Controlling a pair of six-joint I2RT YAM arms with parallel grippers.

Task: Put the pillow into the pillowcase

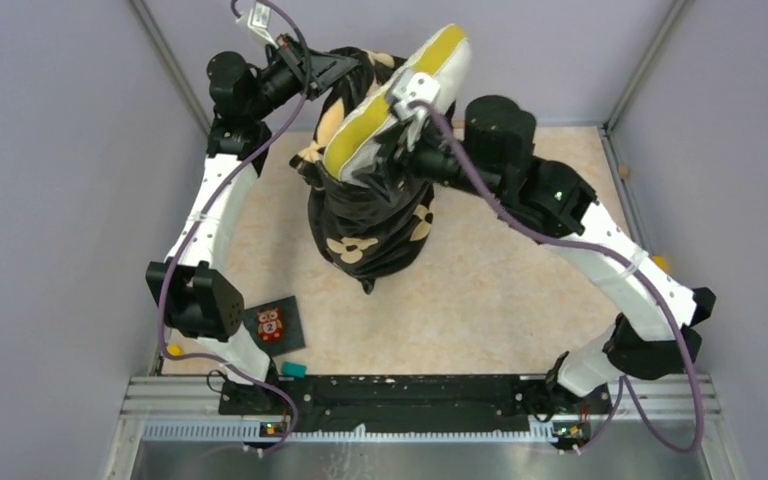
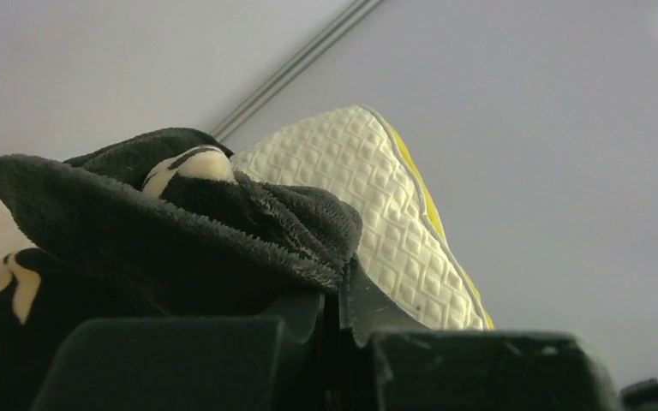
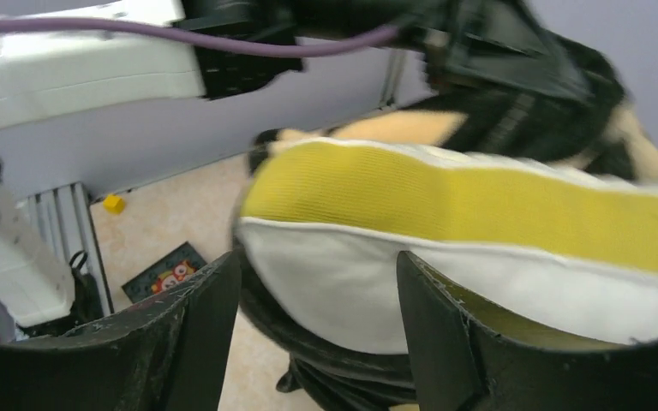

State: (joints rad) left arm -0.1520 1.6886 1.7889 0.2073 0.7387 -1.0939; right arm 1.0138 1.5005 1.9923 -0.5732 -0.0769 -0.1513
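**Pillow goes in, half way.** A white quilted pillow (image 1: 405, 95), yellow band uppermost, juts from the mouth of the black flower-print pillowcase (image 1: 370, 225) at the upper centre of the overhead view. The sack hangs below it over the table (image 1: 520, 300). Whether its bottom touches the surface cannot be told.

The step in hand appears to be seating the pillow deeper. To do it well, the rim should be held high and taut. The push should come down along the pillow's length, from a hold nearer the exposed top edge. That way the plush fabric slides up the sides and does not bunch under a corner.

The left gripper (image 2: 340, 287), at the upper left of the bundle, is pinched tight on a fold of the pillowcase rim, with no gap between its jaws. The right gripper (image 3: 317, 334) is spread wide, and its fingers (image 3: 197, 342) straddle the pillow's white face just under the yellow band without clamping it. Whether either pad brushes the cover is unclear.

An owl-picture card (image 1: 272, 325) lies at lower left, well apart.
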